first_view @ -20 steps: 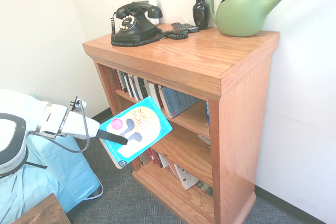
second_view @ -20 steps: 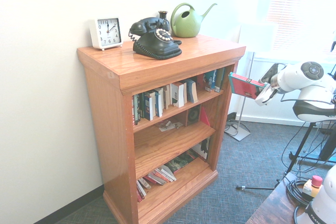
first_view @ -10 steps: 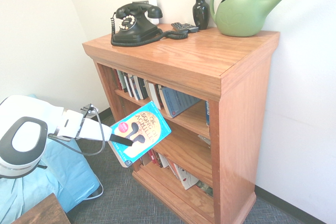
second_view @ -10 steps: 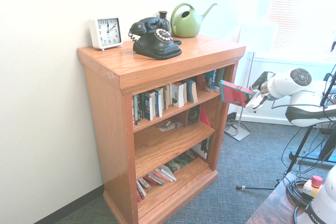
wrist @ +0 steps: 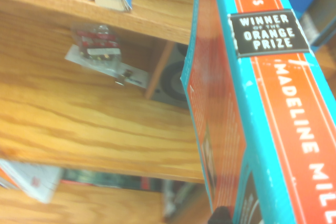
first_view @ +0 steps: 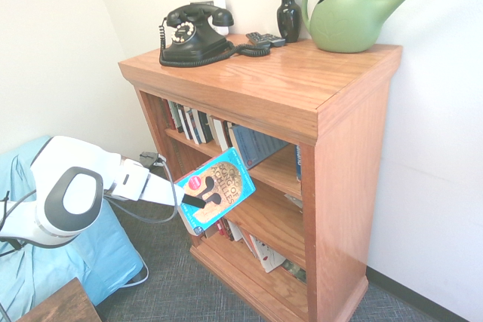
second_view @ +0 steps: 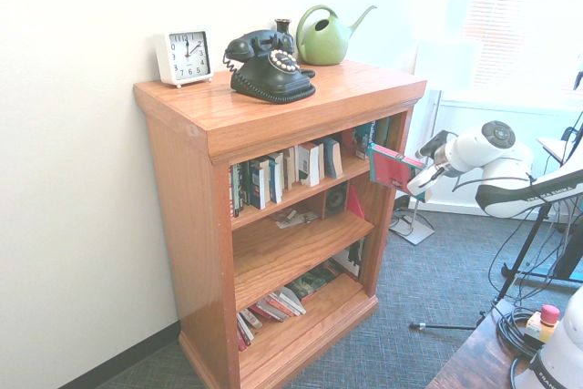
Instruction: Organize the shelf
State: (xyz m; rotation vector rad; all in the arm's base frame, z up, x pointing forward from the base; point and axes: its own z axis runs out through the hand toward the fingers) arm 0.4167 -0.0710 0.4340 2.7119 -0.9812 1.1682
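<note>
The shelf (first_view: 332, 148) is an orange-brown wooden bookcase with three tiers, also seen in the second exterior view as the shelf (second_view: 209, 116). My gripper (first_view: 198, 201) is shut on a turquoise paperback book (first_view: 223, 186), held tilted right in front of the middle tier's opening. From the other side the book (second_view: 390, 168) shows its red back cover at the bookcase's front right edge, with the gripper (second_view: 412, 179) behind it. In the wrist view the book (wrist: 252, 108) fills the right half, its orange spine facing the camera.
A black telephone (first_view: 195, 34), a dark vase (first_view: 288, 14), a green watering can (first_view: 355, 16) and a white clock (second_view: 185, 56) stand on top. Upright books (first_view: 200, 124) fill the upper tier; several books (second_view: 273, 305) lie on the bottom. A small packet (wrist: 102, 59) lies on the middle tier.
The arm has reached forward and lower, carrying the book from open space up to the front of the shelf's middle tier. The grip has stayed shut on it.
</note>
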